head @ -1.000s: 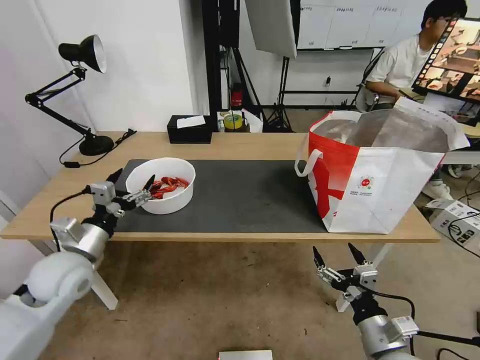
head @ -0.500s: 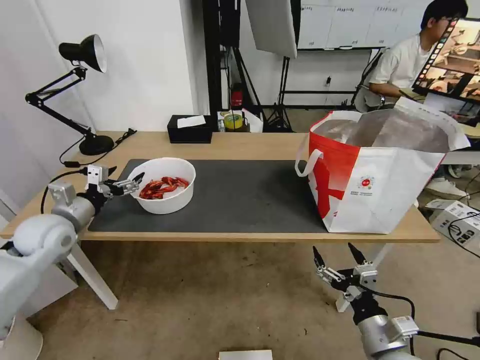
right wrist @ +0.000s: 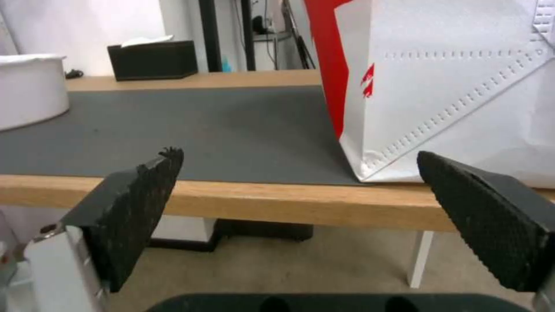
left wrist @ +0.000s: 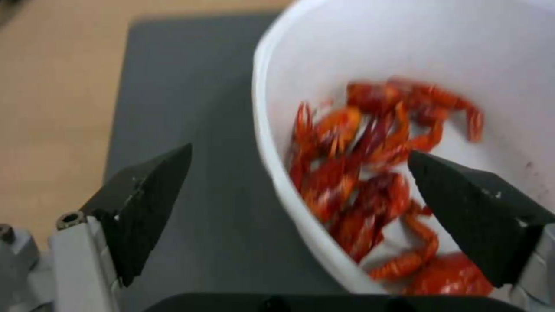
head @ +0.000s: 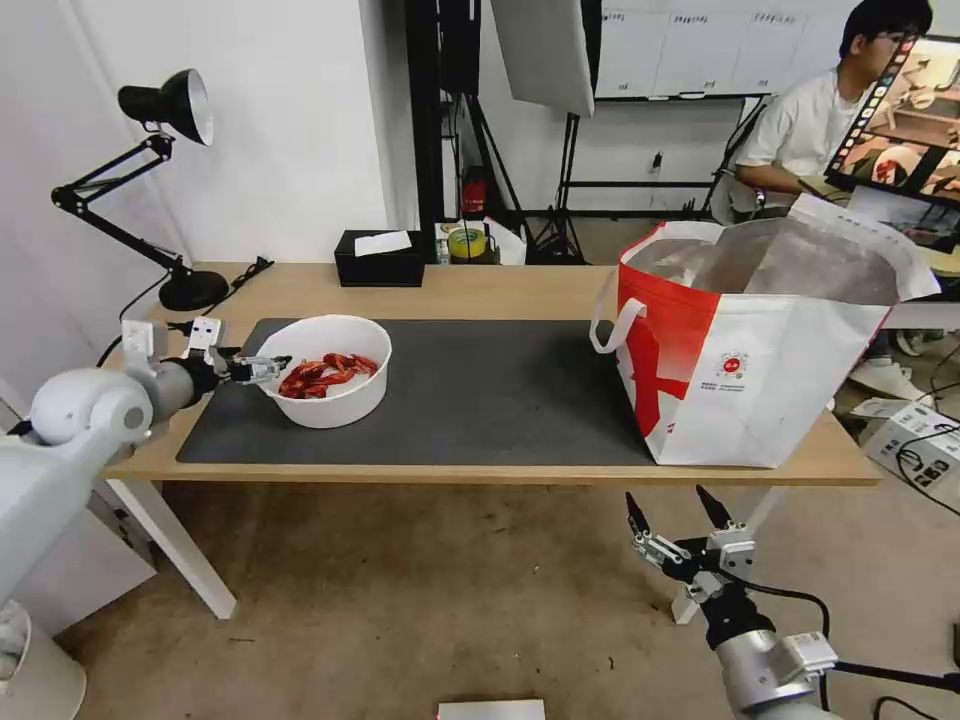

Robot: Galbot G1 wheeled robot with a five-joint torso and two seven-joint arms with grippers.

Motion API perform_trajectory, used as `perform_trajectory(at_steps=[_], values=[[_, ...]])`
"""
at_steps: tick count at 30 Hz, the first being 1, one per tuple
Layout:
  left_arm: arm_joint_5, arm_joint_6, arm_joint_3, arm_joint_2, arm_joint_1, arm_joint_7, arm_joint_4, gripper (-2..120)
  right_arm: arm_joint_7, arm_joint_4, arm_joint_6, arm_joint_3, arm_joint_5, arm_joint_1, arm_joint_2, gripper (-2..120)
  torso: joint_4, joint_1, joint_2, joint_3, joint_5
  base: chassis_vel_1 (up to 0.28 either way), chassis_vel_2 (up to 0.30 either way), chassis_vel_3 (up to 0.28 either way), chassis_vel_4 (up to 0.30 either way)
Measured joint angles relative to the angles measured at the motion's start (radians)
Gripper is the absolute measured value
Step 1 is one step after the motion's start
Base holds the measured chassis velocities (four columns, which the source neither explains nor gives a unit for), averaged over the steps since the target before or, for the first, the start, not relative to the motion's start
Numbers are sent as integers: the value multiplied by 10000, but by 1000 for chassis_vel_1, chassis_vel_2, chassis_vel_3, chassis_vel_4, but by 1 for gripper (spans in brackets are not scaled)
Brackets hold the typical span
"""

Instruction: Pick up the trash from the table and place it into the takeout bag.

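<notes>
I saw bright, even room light with soft shadows; the crayfish shells (left wrist: 370, 182) were blurred in my left wrist view.

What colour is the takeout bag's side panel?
Red, on the takeout bag; clearest in the head view.

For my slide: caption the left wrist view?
Open left gripper straddling the rim of the white bowl of crayfish shells.

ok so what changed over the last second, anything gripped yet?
The left gripper swung down to the near-left rim of the white round bowl of red crayfish shells; it is open, straddling the rim, nothing gripped. Bowl, white-and-red takeout bag and the open right gripper in front of the table stayed put.
</notes>
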Motion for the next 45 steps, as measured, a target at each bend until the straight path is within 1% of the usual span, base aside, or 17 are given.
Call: perform_trajectory(at_steps=[1, 2, 5, 9, 23, 25, 26, 29, 30, 33, 35, 37, 39, 41, 42, 44, 45], values=[[0, 0, 0, 0, 0, 0, 0, 100, 0, 0, 0, 0, 0, 0, 0, 100, 0, 0, 0, 0, 0, 0, 0, 0, 0], [-324, 272, 115, -83, -238, -263, 141, 100, 0, 0, 0, 0, -1, 0, 0, 100, 0, 0, 0, 0, 2, 0, 0, 0, 0], [-754, 412, 377, -226, -628, -628, 512, 100, 0, 0, 0, -1, 0, 1, 0, 100, -2, 0, 1, 0, 0, 0, 0, 0, 0], [-848, 413, 687, -318, -879, -774, 894, 100, 1, 0, 1, 0, 0, 1, 0, 100, 1, 0, 1, 0, 0, 0, 0, 0, 0], [-904, 308, 790, -594, -877, -1192, 983, 100, 1, 0, 0, 0, 0, 1, 0, 100, 2, -1, 2, -2, 2, 0, 0, 0, 0], [-972, 295, 844, -654, -925, -1378, 973, 93, 1, 1, 0, 0, 0, 0, 0, 100, 2, -1, 2, -2, 3, 0, 0, 0, 0], [-972, 295, 844, -654, -925, -1378, 973, 93, 1, 1, 0, 0, 0, 0, 0, 100, 2, -1, 2, -2, 3, 0, 0, 0, 0], [-1045, 233, 921, -692, -944, -1395, 965, 80, 1, 0, 0, 0, 0, 1, 0, 100, 1, -1, 1, -2, 3, 0, 0, 0, 0], [-1045, 233, 921, -692, -944, -1395, 965, 80, 1, 0, 0, 0, 0, 1, 0, 100, 1, -1, 1, -2, 3, 0, 0, 0, 0], [-1048, 231, 944, -677, -869, -1233, 901, 66, 1, 0, 0, 0, 0, 1, 0, 100, 1, -1, 3, -2, 2, 0, 0, 0, 0], [-1044, 231, 945, -655, -839, -1213, 875, 62, 1, 0, 0, 0, 0, 0, 0, 100, 1, -1, 3, -2, 2, 0, 0, 0, 0], [-1035, 287, 940, -597, -741, -1185, 784, 51, 1, 0, 0, 0, 0, 0, 0, 100, 2, 0, 2, 0, -8, 0, 0, 0, 0], [-1035, 296, 939, -593, -734, -1181, 771, 49, 1, 1, 0, 0, 0, 0, 0, 100, 2, 0, 2, 0, -9, 0, 0, 0, 0], [-1038, 309, 932, -582, -736, -1194, 711, 37, 1, 1, 0, 0, 0, 0, 0, 100, -1, 0, 2, 0, -3, 0, 0, 0, 0], [-1038, 309, 932, -582, -736, -1194, 711, 37, 1, 1, 0, 0, 0, 0, 0, 100, -1, 0, 2, 0, -3, 0, 0, 0, 0], [-1038, 308, 928, -578, -741, -1286, 631, 25, 1, 1, 0, 0, 0, 0, 0, 100, -2, 0, 1, 0, 0, 0, 0, 0, 0], [-1038, 308, 928, -578, -741, -1286, 631, 25, 1, 1, 0, 0, 0, 0, 0, 100, -2, 0, 1, 0, 0, 0, 0, 0, 0]])
